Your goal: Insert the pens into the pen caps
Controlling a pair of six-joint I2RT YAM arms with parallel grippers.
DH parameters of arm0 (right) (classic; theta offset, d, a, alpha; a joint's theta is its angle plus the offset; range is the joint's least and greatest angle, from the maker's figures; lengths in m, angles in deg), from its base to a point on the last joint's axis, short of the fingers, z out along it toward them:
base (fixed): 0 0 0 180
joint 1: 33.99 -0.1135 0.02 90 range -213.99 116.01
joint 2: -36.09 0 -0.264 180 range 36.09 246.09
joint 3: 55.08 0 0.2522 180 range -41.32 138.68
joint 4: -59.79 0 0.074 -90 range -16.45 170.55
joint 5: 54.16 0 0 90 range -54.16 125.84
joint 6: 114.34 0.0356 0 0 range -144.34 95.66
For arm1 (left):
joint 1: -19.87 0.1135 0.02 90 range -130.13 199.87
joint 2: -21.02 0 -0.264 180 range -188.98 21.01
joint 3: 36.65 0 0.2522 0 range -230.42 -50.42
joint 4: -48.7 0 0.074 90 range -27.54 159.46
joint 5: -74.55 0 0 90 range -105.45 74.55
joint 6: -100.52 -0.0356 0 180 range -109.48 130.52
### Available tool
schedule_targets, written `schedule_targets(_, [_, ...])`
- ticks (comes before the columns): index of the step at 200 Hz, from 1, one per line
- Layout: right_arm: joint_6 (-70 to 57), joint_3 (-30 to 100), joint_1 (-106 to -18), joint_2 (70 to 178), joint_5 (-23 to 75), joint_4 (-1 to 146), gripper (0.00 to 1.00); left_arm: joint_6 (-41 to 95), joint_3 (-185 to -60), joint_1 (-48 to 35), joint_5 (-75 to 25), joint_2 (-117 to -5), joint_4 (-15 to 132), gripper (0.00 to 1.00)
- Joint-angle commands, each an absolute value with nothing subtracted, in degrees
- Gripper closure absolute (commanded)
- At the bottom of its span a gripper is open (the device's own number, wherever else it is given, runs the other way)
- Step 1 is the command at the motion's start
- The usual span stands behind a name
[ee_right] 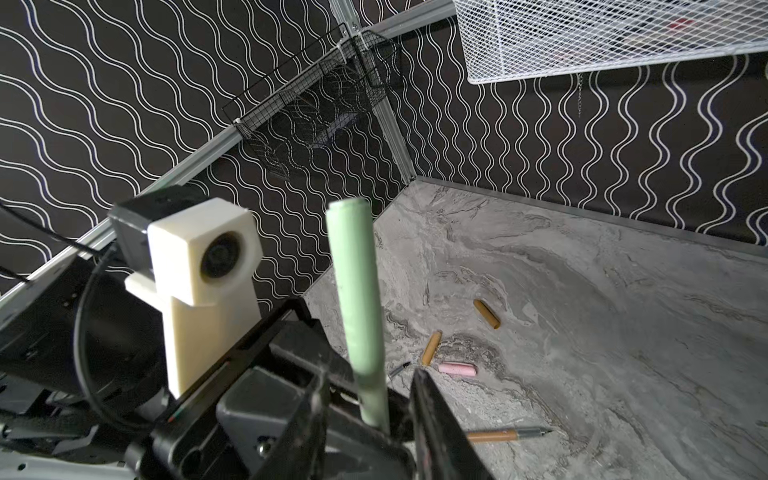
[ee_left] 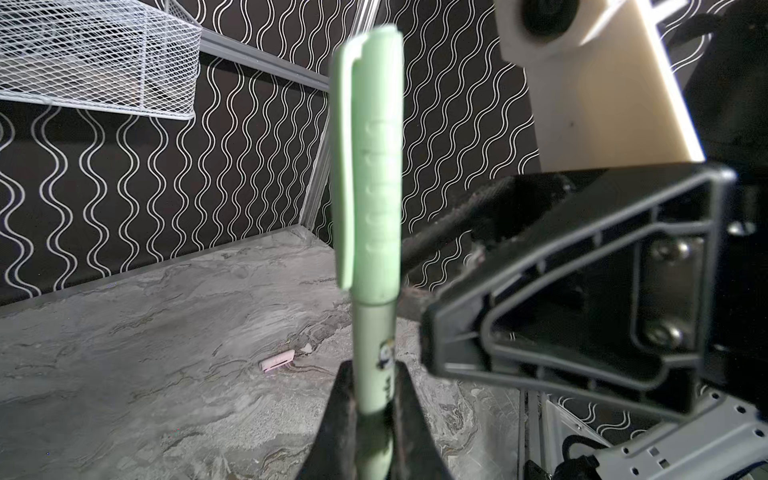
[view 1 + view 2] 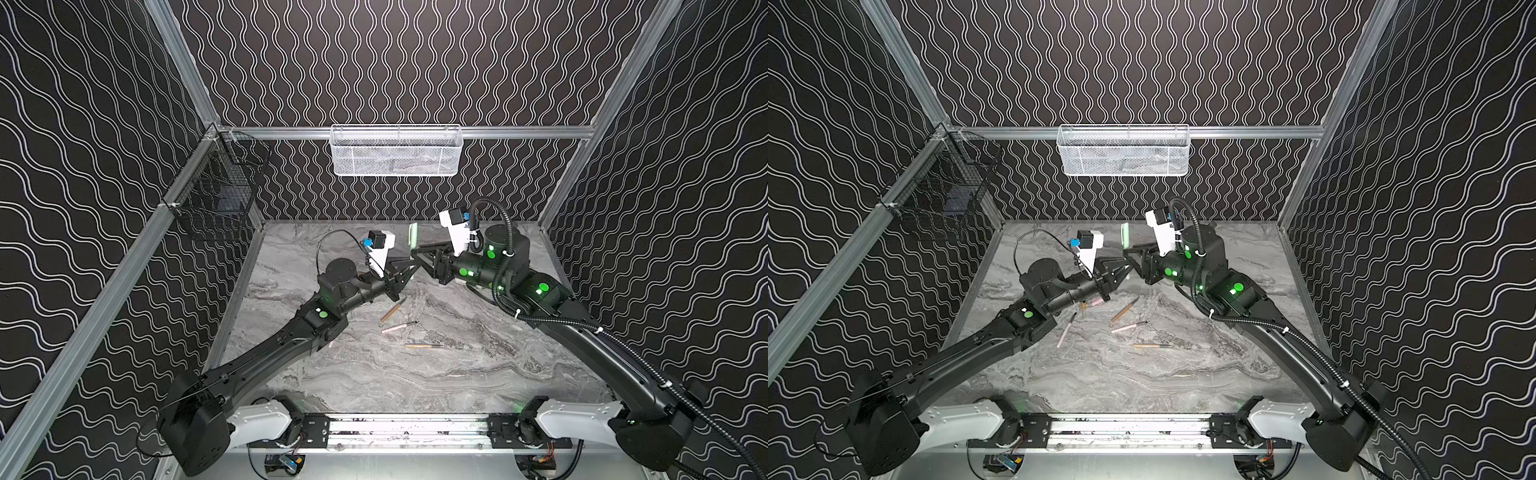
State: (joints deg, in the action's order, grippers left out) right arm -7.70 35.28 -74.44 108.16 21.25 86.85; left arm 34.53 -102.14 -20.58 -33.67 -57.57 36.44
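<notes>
A pale green pen (image 2: 374, 332) stands upright above the table's middle with its green cap (image 2: 370, 166) seated on top; it shows in both top views (image 3: 413, 235) (image 3: 1125, 235). My left gripper (image 2: 372, 368) (image 3: 409, 261) is shut on the barrel low down. My right gripper (image 1: 370, 386) (image 3: 413, 251) reaches in from the right; its jaws straddle the barrel (image 1: 374, 399) just under the cap (image 1: 353, 282), with a gap on each side. Loose pens lie on the table: tan (image 3: 392, 309), pink (image 3: 399, 328), tan (image 3: 422, 345), pink (image 3: 1067, 330). Loose caps: tan (image 1: 487, 313), tan (image 1: 431, 348), pink (image 1: 457, 369), pink.
A white mesh basket (image 3: 397, 151) hangs on the back wall and a black wire basket (image 3: 216, 195) on the left wall rail. Patterned walls close in the marble table (image 3: 478, 374) on three sides. Both arm bases sit on the front rail (image 3: 399, 430).
</notes>
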Motion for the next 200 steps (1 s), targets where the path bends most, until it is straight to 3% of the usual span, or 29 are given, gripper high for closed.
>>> schedule_targets(1, [-8.62,36.37,-74.78,109.20,20.74,85.37,0.69,35.48,-102.18,-20.49,-34.60,-57.99,34.09,1.00])
schedule_targets(35, [-8.87,36.81,-75.41,110.18,20.54,85.77,0.87,35.57,-102.20,-20.53,-34.75,-57.87,34.07,1.00])
schedule_targets(56, [-9.01,36.64,-75.81,109.96,20.89,85.30,0.92,35.91,-102.29,-20.49,-34.62,-57.97,34.34,1.00])
schedule_targets(85, [-8.49,37.00,-75.91,109.70,23.29,84.05,0.94,35.51,-102.84,-20.50,-33.57,-57.42,36.34,0.47])
schedule_targets(127, [-8.95,47.38,-75.52,114.55,29.25,86.79,0.96,34.95,-101.58,-20.53,-25.65,-54.77,38.29,0.07])
schedule_targets(140, [-9.13,52.99,-75.23,117.46,30.56,88.61,0.96,34.87,-101.05,-20.55,-23.56,-54.28,38.33,0.02])
schedule_targets(166, [-8.09,59.94,-72.41,121.75,32.42,89.64,0.96,35.30,-101.29,-20.47,-15.61,-53.90,41.98,0.01])
schedule_targets(200, [-1.18,59.34,-61.82,125.21,25.98,89.62,0.96,36.73,-102.43,-20.27,-2.57,-52.71,49.46,0.01])
